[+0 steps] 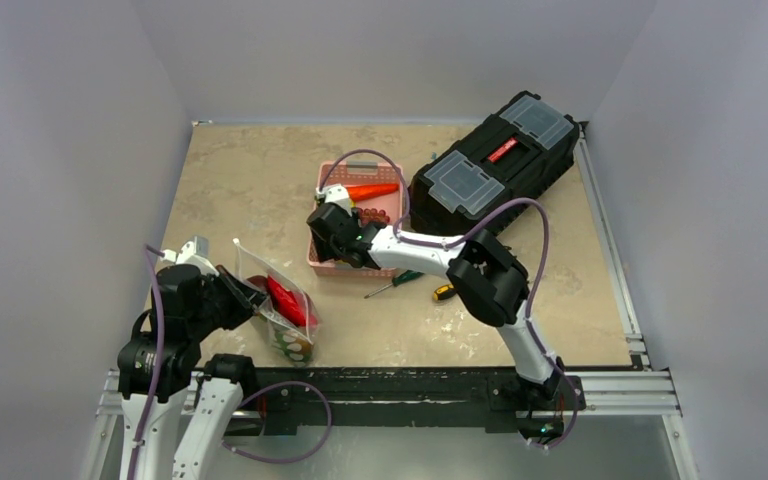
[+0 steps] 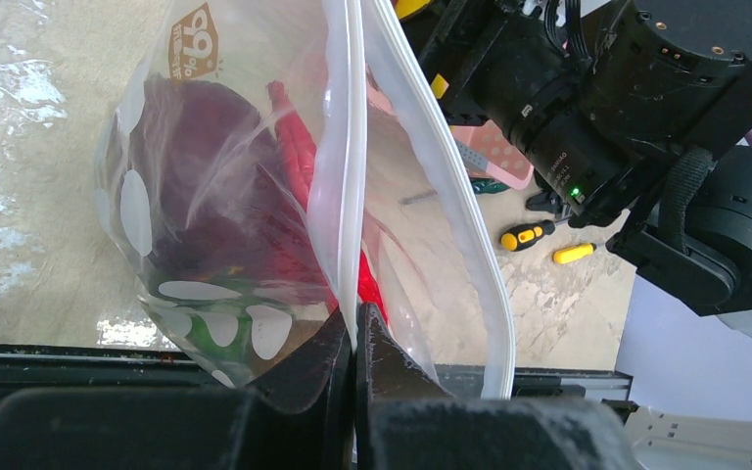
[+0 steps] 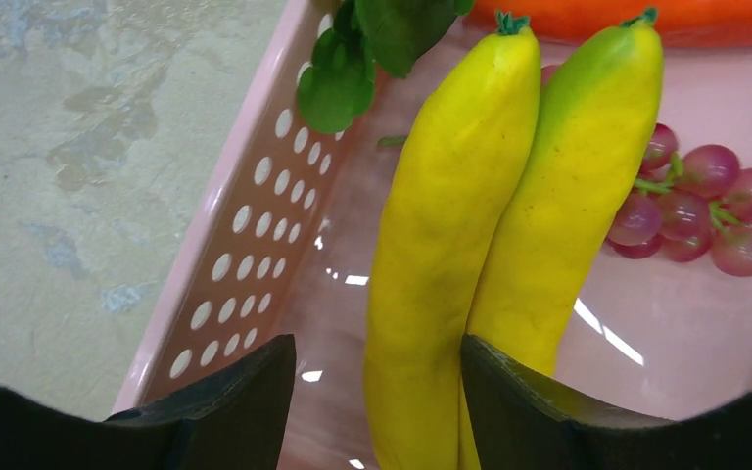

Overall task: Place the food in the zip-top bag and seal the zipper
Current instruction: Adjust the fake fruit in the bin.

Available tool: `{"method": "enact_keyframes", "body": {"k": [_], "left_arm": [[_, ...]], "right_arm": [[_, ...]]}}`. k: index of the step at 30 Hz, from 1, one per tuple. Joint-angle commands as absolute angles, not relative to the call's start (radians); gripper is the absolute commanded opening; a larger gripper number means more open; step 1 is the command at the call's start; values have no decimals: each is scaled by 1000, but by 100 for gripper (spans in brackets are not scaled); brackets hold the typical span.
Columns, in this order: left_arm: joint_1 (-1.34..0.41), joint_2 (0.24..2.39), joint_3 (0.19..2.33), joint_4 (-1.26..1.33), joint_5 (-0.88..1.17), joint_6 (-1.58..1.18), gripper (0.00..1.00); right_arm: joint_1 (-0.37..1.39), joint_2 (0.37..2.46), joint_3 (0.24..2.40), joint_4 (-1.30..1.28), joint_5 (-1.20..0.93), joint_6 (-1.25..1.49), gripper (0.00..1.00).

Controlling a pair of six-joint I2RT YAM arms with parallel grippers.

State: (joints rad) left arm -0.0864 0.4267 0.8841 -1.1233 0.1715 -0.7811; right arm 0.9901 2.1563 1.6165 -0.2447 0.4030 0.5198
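My left gripper [image 1: 252, 296] [image 2: 354, 333] is shut on one lip of the zip-top bag [image 1: 282, 310] [image 2: 206, 186] and holds its mouth open. The zipper [image 2: 354, 147] runs up from my fingers, and its other strip [image 2: 465, 235] bows away to the right. A red food piece [image 2: 294, 157] lies inside the bag. My right gripper [image 1: 328, 236] [image 3: 377, 343] is open, low in the pink basket [image 1: 385, 205] [image 3: 245, 255], with its jaws on either side of the left banana of the yellow bunch [image 3: 470, 225]. Dark-red grapes [image 3: 705, 206] and an orange carrot [image 1: 372, 190] [image 3: 646, 20] lie in the basket.
A black toolbox [image 1: 495, 160] stands at the back right beside the basket. A green-handled screwdriver [image 1: 397, 282] and a yellow-handled one [image 1: 443, 292] [image 2: 524, 235] lie on the table in front of the basket. A green leafy piece [image 3: 352, 59] lies by the basket wall.
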Motion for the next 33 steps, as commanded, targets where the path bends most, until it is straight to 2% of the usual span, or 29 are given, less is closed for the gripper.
{"method": "enact_keyframes", "body": {"k": [1, 8, 15, 18, 21, 25, 30, 33], "left_arm": [[-87, 421, 889, -1112, 172, -761, 0], [-88, 423, 887, -1108, 179, -764, 0], [-87, 420, 889, -1111, 179, -767, 0], [-87, 420, 891, -1113, 179, -769, 0], [-88, 422, 893, -1113, 180, -770, 0], [-87, 422, 895, -1115, 180, -770, 0], [-87, 420, 897, -1121, 178, -770, 0], [-87, 417, 897, -1125, 176, -769, 0]], "right_arm": [[1014, 2176, 1666, -312, 560, 465, 62], [1033, 2232, 1692, -338, 706, 398, 59], [1046, 2251, 1694, -311, 862, 320, 35], [1046, 2215, 1653, -252, 843, 281, 24], [1045, 2143, 1607, -184, 734, 260, 13], [1018, 2041, 1552, -113, 512, 280, 7], [868, 1955, 1486, -21, 34, 461, 5], [770, 1981, 1490, 40, -299, 561, 6]]}}
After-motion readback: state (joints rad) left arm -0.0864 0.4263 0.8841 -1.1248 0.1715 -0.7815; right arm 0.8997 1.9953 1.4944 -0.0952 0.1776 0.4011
